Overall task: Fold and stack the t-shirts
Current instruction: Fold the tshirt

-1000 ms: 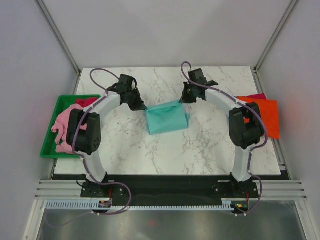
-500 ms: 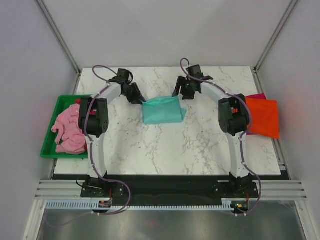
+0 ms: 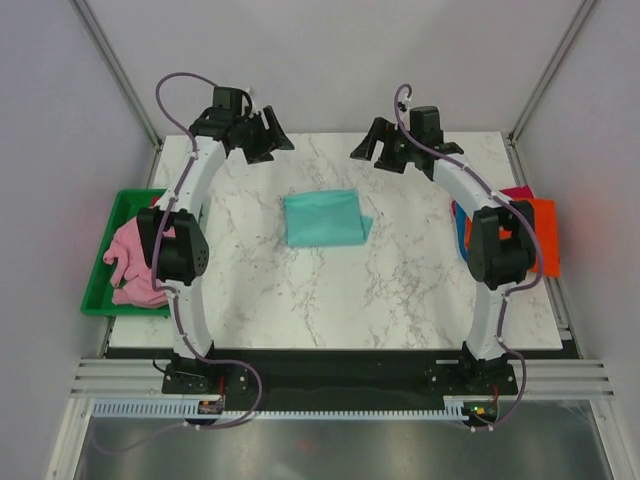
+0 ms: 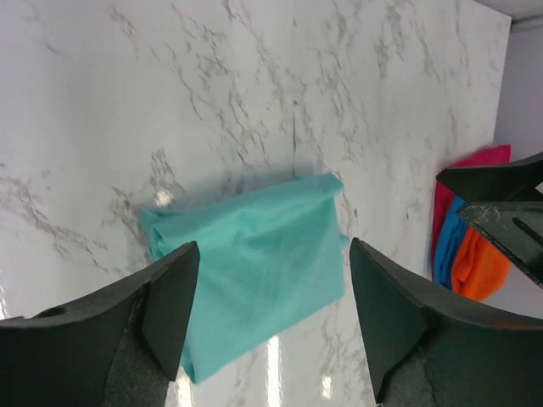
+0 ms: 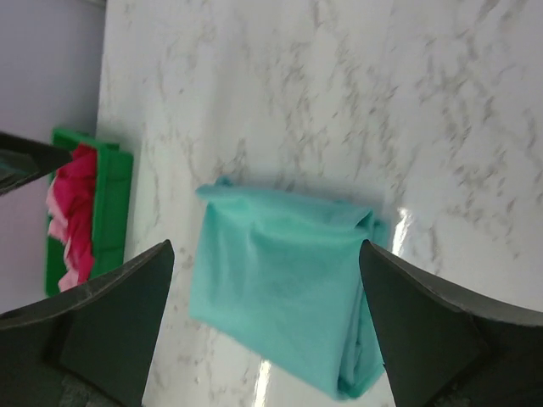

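Observation:
A teal t-shirt [image 3: 323, 218] lies folded into a small rectangle in the middle of the marble table, with nothing touching it. My left gripper [image 3: 262, 135] hangs open above the far left of the table, well clear of the cloth. The right gripper [image 3: 375, 150] is open too, raised over the far right. In the left wrist view the teal t-shirt [image 4: 254, 254] shows below the wide-apart fingers of the left gripper [image 4: 273, 254]. In the right wrist view the same t-shirt [image 5: 280, 280] lies beneath the empty right gripper [image 5: 265, 250].
A green tray [image 3: 125, 205] at the left edge holds a crumpled pink shirt [image 3: 135, 262] and a magenta one [image 5: 76, 195]. At the right edge lies a pile with an orange shirt [image 3: 545, 235] on top, and blue [image 4: 448, 246] and magenta [image 4: 475, 165] cloth beneath.
Both grippers have opened, let go of the teal t-shirt's far edge, and risen back toward the far side. The shirt has settled flat on the table.

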Controlling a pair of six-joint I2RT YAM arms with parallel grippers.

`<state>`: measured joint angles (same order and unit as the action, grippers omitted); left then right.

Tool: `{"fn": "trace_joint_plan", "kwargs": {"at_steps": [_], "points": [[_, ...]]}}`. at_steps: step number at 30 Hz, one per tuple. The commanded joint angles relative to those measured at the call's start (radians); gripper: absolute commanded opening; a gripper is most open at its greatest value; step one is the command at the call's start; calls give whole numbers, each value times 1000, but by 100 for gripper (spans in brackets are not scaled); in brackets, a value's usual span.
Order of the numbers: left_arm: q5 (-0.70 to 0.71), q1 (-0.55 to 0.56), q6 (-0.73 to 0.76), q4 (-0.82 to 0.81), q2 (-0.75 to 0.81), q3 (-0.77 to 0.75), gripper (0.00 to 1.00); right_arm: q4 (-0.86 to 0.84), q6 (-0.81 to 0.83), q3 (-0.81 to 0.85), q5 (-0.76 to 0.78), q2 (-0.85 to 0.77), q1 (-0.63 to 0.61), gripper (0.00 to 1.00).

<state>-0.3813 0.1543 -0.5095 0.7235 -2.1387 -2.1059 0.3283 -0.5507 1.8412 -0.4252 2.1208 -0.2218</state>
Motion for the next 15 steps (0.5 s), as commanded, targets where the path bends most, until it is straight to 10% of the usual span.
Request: {"fn": "trace_joint_plan", "kwargs": {"at_steps": [1, 9, 15], "points": [[16, 76, 55, 5, 160, 210, 74, -234, -46, -292, -154, -195, -56, 98], [-114, 237, -6, -309, 379, 674, 65, -693, -244, -634, -444, -213, -96, 57], [-107, 238, -46, -453, 362, 865, 58, -680, -206, -686, -443, -116, -97, 38]]}}
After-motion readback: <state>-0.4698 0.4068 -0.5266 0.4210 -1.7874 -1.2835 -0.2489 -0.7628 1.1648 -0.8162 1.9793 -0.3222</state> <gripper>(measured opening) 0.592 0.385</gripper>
